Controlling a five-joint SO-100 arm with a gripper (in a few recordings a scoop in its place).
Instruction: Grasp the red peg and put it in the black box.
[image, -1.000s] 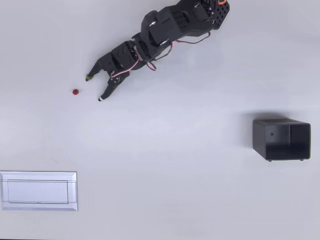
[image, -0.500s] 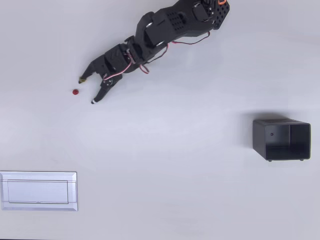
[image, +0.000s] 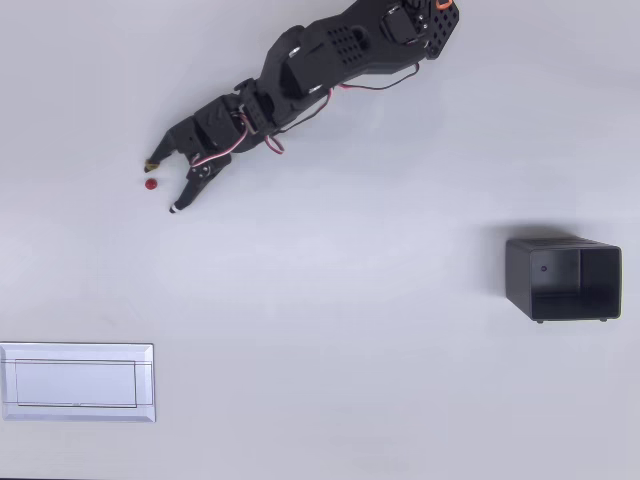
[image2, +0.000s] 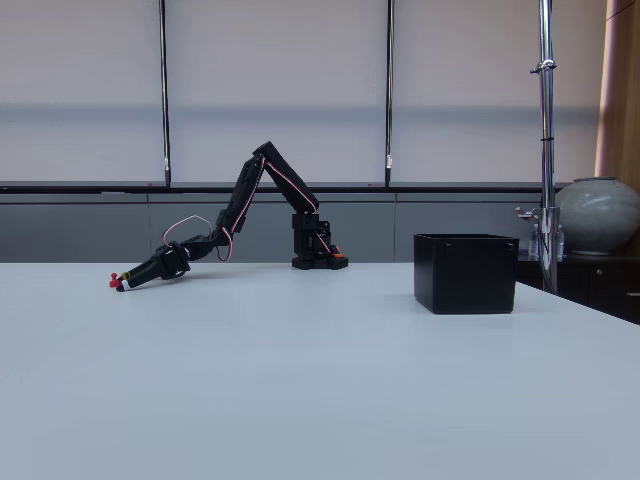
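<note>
White tabletop (image: 330, 340), black two-finger gripper (image: 161, 187) spread, tiny dark-red round peg (image: 150, 183) between fingertips, black rectangular plastic box (image: 562, 279) well apart.

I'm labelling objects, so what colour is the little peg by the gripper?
Red; the peg shows best in the overhead view.

In the overhead view the arm (image: 330, 60) is cut off by the top edge, so its base is out of the picture, and the tray (image: 78, 382) is cut by the left edge. In the fixed view the peg (image2: 114, 281) is too small to tell if the gripper (image2: 122, 286) touches it. There the box (image2: 466, 272) hides its inside behind its front wall.
</note>
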